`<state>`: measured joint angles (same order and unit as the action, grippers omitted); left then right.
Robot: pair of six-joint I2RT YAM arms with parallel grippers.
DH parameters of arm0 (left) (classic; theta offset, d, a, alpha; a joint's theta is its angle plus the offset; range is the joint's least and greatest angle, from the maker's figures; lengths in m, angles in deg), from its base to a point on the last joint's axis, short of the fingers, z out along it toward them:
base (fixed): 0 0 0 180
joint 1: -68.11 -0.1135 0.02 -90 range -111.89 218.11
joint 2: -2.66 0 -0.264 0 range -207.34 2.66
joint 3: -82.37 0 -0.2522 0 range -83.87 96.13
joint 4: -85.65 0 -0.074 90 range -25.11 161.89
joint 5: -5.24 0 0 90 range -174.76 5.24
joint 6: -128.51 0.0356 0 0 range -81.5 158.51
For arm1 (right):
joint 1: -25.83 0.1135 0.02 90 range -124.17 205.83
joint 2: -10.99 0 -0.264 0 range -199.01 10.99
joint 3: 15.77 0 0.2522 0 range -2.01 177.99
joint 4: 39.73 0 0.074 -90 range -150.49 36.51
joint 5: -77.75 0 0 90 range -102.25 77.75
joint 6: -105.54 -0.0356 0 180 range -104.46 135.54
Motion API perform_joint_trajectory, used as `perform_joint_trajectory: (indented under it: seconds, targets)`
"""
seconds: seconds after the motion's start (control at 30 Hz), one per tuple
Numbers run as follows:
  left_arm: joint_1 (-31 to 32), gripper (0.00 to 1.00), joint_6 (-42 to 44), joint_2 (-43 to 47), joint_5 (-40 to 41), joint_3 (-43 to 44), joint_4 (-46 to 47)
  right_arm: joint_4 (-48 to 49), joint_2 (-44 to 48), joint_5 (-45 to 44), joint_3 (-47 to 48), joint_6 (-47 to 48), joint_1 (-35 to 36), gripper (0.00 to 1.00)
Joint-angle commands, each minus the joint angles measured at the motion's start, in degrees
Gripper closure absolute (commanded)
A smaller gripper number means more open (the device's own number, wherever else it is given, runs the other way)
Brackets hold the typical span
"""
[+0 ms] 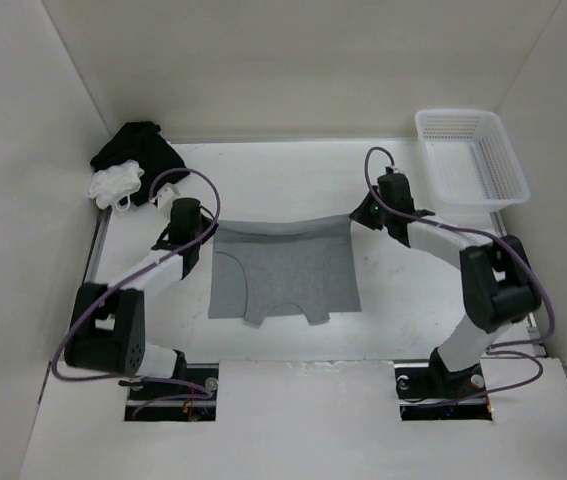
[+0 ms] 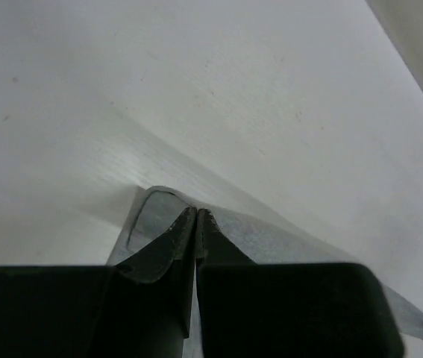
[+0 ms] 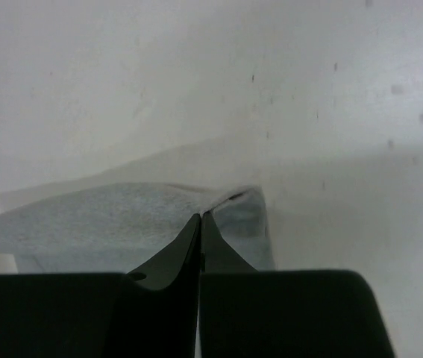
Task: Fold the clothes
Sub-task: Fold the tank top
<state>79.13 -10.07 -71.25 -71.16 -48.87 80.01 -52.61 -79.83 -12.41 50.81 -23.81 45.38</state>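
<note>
White table boxed by white walls on three sides, viewed from above. Grey top at centre: near half flat on the surface, far edge raised and drawn into a taut line from 9 to 3 o'clock. Left gripper clenched on the far-left corner, at 10 o'clock of the garment. Right gripper clenched on the far-right corner, at 2 o'clock. Basket at 1 o'clock of the table: white plastic, mesh-walled, rectangular, well apart from the garment. Black cloth bundle at 11 o'clock by the back wall, small white cloth touching its near side.

Judged progress: first fold in hand, not yet laid. Far edge yet to be carried toward 6 o'clock and set down; further folds left after that.

Left wrist view: black fingers pressed tip to tip, no gap, thin grey knit trapped between. Fabric edge doubled into a soft rounded loop at 10 o'clock of the tips; remainder running off toward 4 o'clock as a stretched sheet. Smooth matte white beyond.

Right wrist view: same pinched stance, tips closed on a grey corner. Heathered, faintly speckled fabric spreading toward 9 o'clock; small limp flap curling at 2 o'clock of the tips. Thin, soft material, likely to sag and crease once let go.
</note>
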Motion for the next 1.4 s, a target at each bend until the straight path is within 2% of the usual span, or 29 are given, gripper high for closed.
perform_joint_trajectory:
  seconds: [0.0,0.1,0.2,0.37,0.53,0.7,0.9,1.13,1.37]
  targets:
    - [-1.3,1.0,-0.7,-7.4,1.3,9.9,13.8,9.4,-6.4,7.7,10.2,-0.3,-3.8,0.99]
    - [-1.7,1.0,0.1,-10.0,0.4,14.7,13.3,9.1,-8.8,10.0,13.8,-1.3,-5.4,0.99]
    - [-1.2,1.0,0.1,-7.7,0.1,13.4,13.3,9.2,-6.8,10.9,12.3,-1.7,-5.7,0.99]
    - [-1.2,1.0,-1.6,-0.3,-1.6,3.4,13.9,10.2,1.0,10.2,2.1,-2.3,-5.4,0.98]
    - [-1.3,1.0,-2.2,10.8,-4.2,-7.6,12.9,12.8,9.5,9.0,-10.2,-3.5,-5.2,0.98]
    - [-1.8,1.0,-1.9,23.8,-5.5,-14.1,5.4,11.9,16.7,8.3,-17.2,-3.7,-5.0,0.98]
    - [-2.3,1.0,-1.2,33.1,-6.5,-19.3,-1.6,9.8,23.2,5.6,-25.1,-4.4,-0.3,0.98]
    - [-2.4,1.0,-1.8,38.1,-7.0,-24.2,-7.8,6.5,27.4,0.4,-32.1,-7.2,6.9,0.97]
    - [-6.1,0.96,-2.3,39.9,-6.0,-25.9,-13.0,3.4,27.8,-1.4,-33.8,-10.7,9.7,0.96]
